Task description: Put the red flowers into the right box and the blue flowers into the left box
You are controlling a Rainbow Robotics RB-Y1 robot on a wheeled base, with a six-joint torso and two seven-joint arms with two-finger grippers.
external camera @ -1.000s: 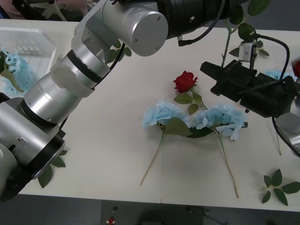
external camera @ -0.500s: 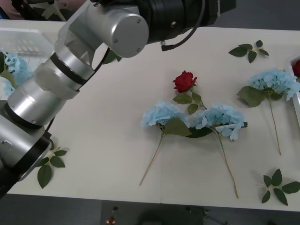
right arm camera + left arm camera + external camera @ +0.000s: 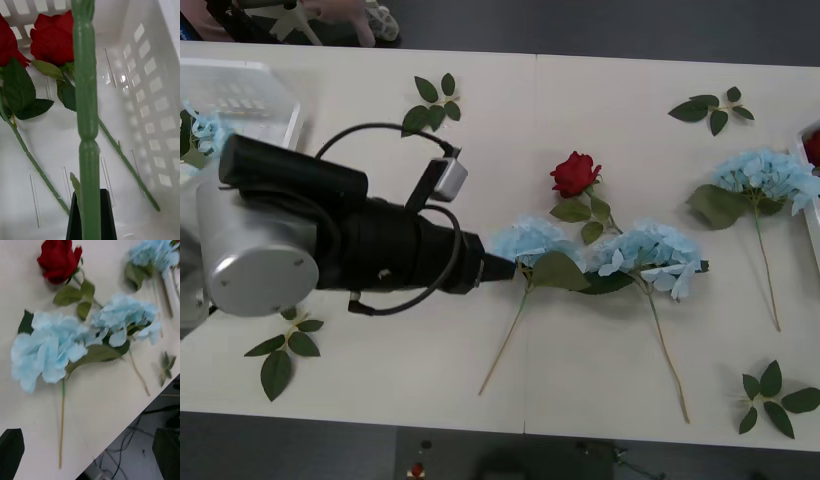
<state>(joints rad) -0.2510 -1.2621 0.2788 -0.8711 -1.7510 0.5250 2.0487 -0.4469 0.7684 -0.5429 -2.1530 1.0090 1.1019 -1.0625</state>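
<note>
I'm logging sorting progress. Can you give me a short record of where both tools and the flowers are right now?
left tool: open, low over the table, close to the nearest blue flower
right tool: shut on a green stem, above the white box
in white box: two red roses
on table: one red rose; two more blue flowers
left basket: blue petals at its edge

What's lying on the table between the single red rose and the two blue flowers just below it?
In the front view, only the red rose's own green leaves, reaching down to the two blue flowers.
</note>
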